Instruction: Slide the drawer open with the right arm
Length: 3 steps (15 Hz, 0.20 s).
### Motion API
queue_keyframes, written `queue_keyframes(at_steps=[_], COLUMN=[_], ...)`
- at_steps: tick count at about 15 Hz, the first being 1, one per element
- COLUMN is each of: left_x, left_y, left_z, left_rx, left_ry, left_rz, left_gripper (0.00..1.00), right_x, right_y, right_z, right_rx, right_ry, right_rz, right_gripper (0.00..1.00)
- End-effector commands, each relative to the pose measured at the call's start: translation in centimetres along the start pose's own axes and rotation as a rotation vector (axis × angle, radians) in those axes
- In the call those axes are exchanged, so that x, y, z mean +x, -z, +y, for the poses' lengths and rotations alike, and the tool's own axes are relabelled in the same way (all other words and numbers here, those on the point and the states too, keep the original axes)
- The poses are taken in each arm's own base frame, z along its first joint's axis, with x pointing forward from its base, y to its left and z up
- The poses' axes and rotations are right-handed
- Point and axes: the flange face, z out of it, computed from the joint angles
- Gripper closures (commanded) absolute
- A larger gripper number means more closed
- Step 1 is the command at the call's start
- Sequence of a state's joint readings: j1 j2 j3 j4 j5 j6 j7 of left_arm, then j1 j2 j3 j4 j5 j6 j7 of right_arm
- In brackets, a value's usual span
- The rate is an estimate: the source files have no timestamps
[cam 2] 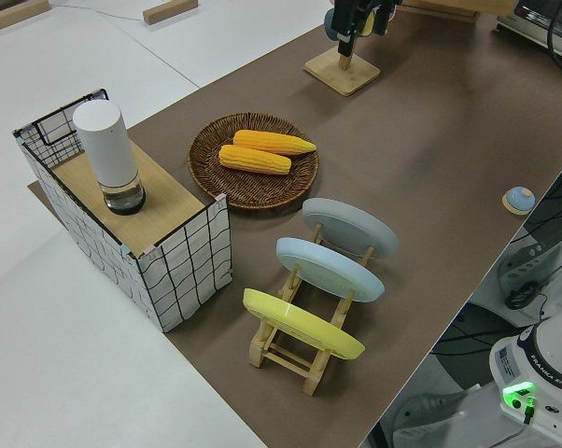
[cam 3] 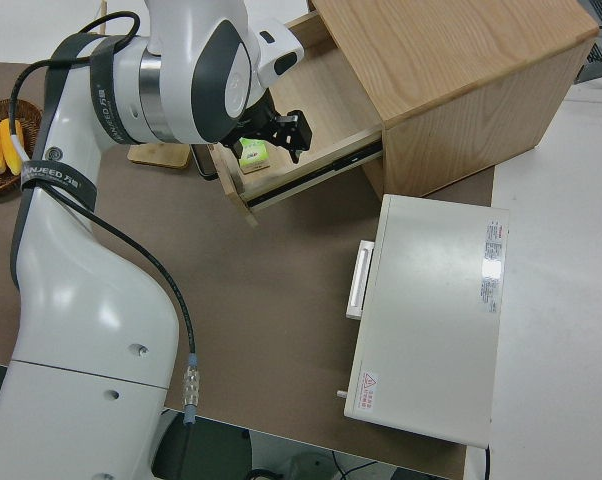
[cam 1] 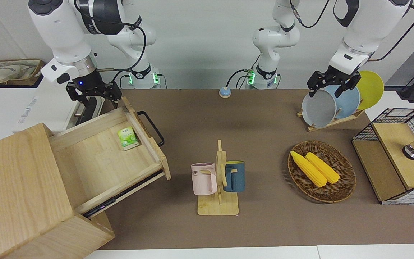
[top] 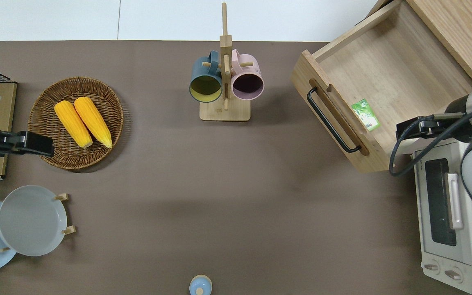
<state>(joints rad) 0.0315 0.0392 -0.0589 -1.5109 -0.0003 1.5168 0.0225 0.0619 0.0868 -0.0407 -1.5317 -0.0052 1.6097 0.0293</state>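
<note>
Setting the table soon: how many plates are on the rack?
3, standing on the wooden rack at the left arm's end: grey plate, blue plate, yellow plate, yellow farthest from the robots.

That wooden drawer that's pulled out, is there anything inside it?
The drawer holds one small green packet, lying against the front panel. The rest of its visible floor is bare wood. The part still under the cabinet top cannot be seen.

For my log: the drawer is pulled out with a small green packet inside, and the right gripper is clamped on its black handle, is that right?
Not quite. The drawer is out with the green packet inside, but the front view shows the right gripper in the air, off the black handle.
</note>
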Motion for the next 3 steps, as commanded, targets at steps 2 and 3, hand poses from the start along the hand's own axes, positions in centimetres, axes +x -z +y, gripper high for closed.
queue_keyframes(at_steps=[2, 3], left_x=[0.15, 0.15], left_y=[0.34, 0.41], left_z=[-0.14, -0.14], left_rx=[0.016, 0.016], left_ry=[-0.010, -0.010], left_rz=[-0.007, -0.005], left_gripper=[0.01, 0.01], right_x=[-0.15, -0.16], right_y=[1.49, 1.48], right_z=[0.09, 0.09], right_rx=[0.017, 0.017], right_ry=[-0.005, -0.005], right_rz=[0.034, 0.033], right_gripper=[0.013, 0.013])
